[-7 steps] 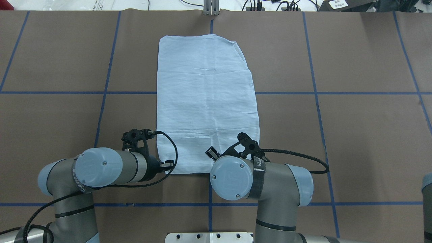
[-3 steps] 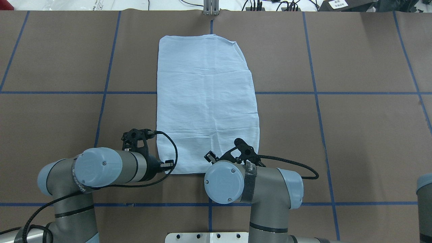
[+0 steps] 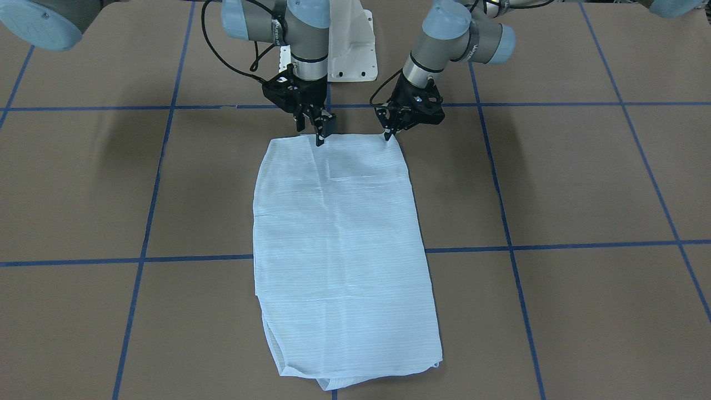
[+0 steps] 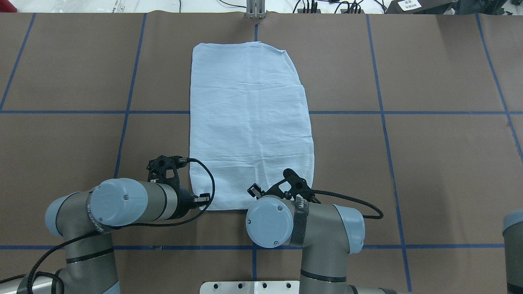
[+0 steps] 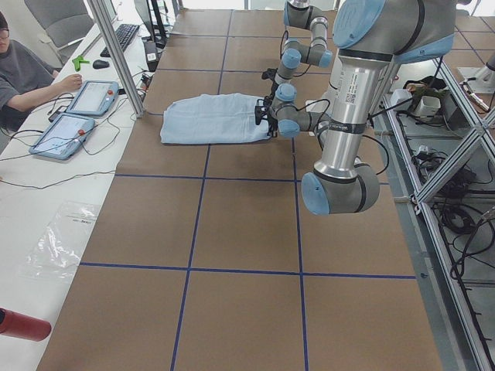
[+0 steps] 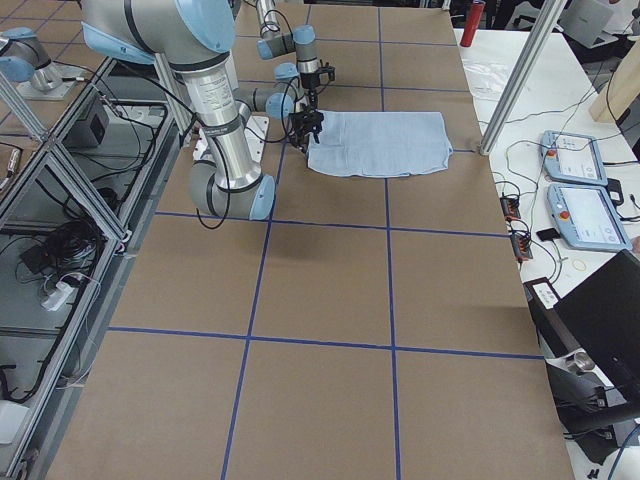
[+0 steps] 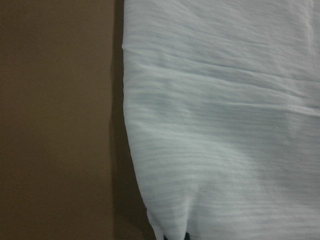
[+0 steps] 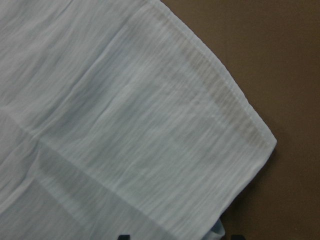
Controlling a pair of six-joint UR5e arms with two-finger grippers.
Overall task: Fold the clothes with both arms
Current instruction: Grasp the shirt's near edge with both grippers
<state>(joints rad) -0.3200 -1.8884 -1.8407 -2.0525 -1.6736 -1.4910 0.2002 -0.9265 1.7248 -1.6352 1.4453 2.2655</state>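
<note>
The counter (image 4: 429,163) is wide and brown, divided into big squares by blue tape lines (image 4: 408,112). The shirt (image 4: 249,122) lies flat in the middle of it, already folded to one long narrow rectangle. Its short near edge points to the robot and its far edge is close to the far side of the counter.

The left arm (image 4: 122,202) and the right arm (image 4: 310,226) both reach to the shirt's near edge. The left gripper (image 3: 387,135) is at the shirt's near corner on the robot's left. Its fingers are pressed together on that corner, and the left wrist view shows the cloth's side edge running down towards them. The right gripper (image 3: 318,133) stands over the same near edge, somewhat inward from the shirt's other near corner. Its fingers are spread and low over the cloth, not yet pinching it — two dark tips show apart at the bottom of the right wrist view.

The shirt looks thin, light and very soft, with crinkled fabric in several layers. I judge it will sag and slide between the layers when lifted, so a shallow hold may take only the top layer. The best places to hold are the two near corners, through all layers — then the near edge can go over to the far edge evenly.
</note>
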